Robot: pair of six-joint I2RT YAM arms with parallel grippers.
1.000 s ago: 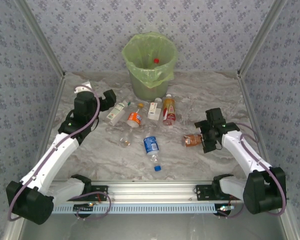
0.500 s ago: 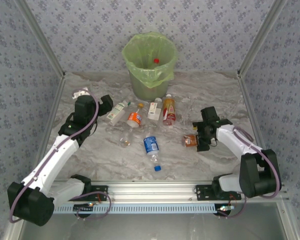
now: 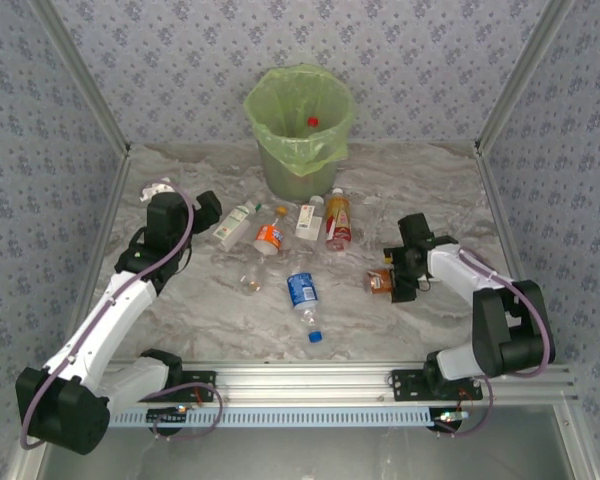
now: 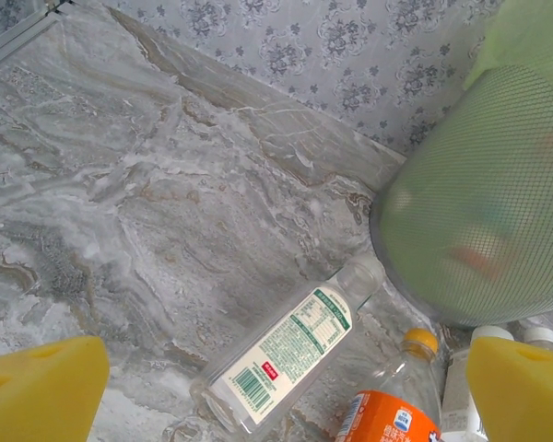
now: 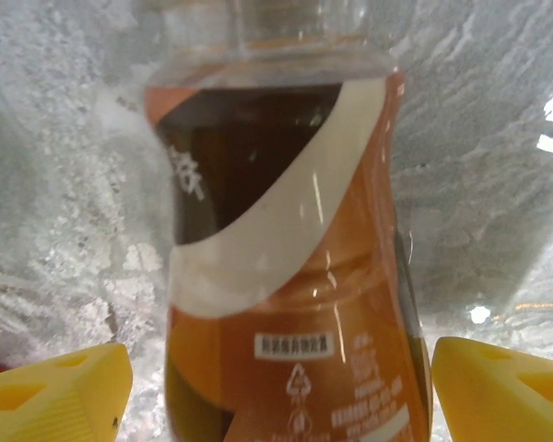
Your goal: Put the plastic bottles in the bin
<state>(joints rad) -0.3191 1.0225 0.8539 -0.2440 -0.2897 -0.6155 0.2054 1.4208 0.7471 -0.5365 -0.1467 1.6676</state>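
Marble tabletop (image 5: 64, 157): brown-labelled bottle (image 5: 286, 276) lies between right jaws.

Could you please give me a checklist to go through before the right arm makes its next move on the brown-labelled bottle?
1. The brown-labelled bottle lies between the fingers of the right gripper: ok.
2. Both fingers pressed onto that bottle: not ok, a gap shows beside one finger.
3. That bottle lies apart from its nearest neighbour, the blue-labelled bottle: ok.
4. The bin stands upright with its mouth open: ok.
5. The left gripper is open and off the likely way to the bin: ok, it hangs above the white-labelled bottle.
6. Cap on the brown-labelled bottle: cannot tell.
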